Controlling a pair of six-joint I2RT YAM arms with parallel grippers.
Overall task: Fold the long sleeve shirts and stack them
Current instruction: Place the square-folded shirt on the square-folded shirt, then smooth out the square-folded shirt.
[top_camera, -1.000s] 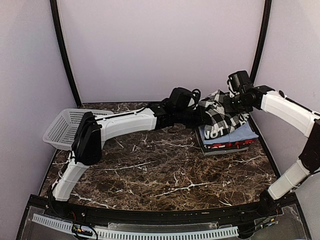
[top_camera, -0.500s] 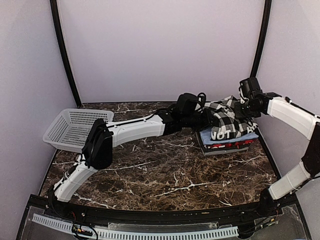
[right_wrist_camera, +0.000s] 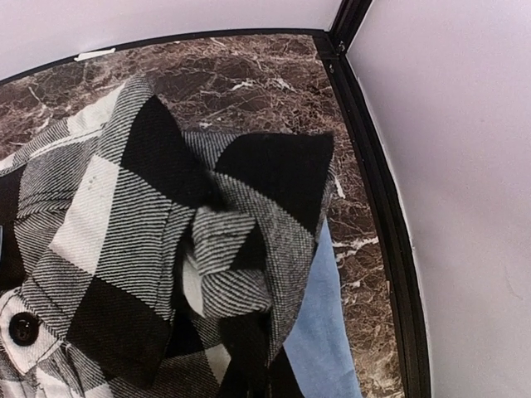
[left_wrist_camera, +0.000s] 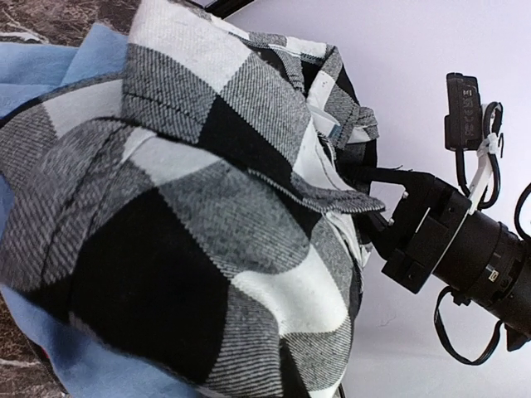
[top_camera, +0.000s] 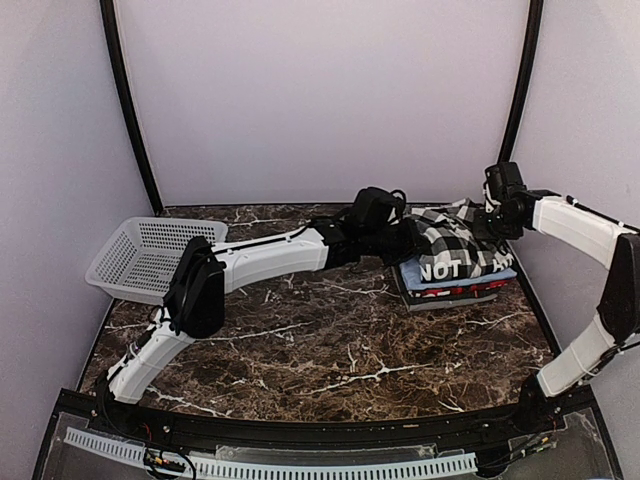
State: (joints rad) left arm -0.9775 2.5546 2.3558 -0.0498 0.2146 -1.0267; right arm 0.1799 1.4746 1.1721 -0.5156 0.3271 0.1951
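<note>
- Nearest the arm bases, you have only the marble table (top_camera: 330, 345) to reach across; both arms stretch over it toward the far right corner, because that is where the pile is being built.
- Farther back on the left, the grey basket (top_camera: 130, 262) sits well apart from the work; it is where it was a second ago.
- At the far right lies the stack; the red shirt (top_camera: 450, 292) is lowest, the light blue shirt (right_wrist_camera: 319, 332) is on it, and the check shirt (top_camera: 450, 245) is on top with its white lettering turned toward the near edge; you are setting it there as the top layer.
- Your left gripper (top_camera: 406, 237) is at the check shirt's left end; cloth fills its wrist view and hides the fingers, but they are pinched shut on the cloth.
- Your right gripper (left_wrist_camera: 362, 196) is at the shirt's far right end; its fingers look pinched on the hem, with cloth bunched up toward its camera; holding both ends probably keeps the fold from falling open as it settles.
- A second ago the check shirt hung as a raised bundle between your grippers, above the blue one; now it has come down and lies lower and wider on the pile; your right wrist has swung back toward the far right, and your left arm reaches farther across.
</note>
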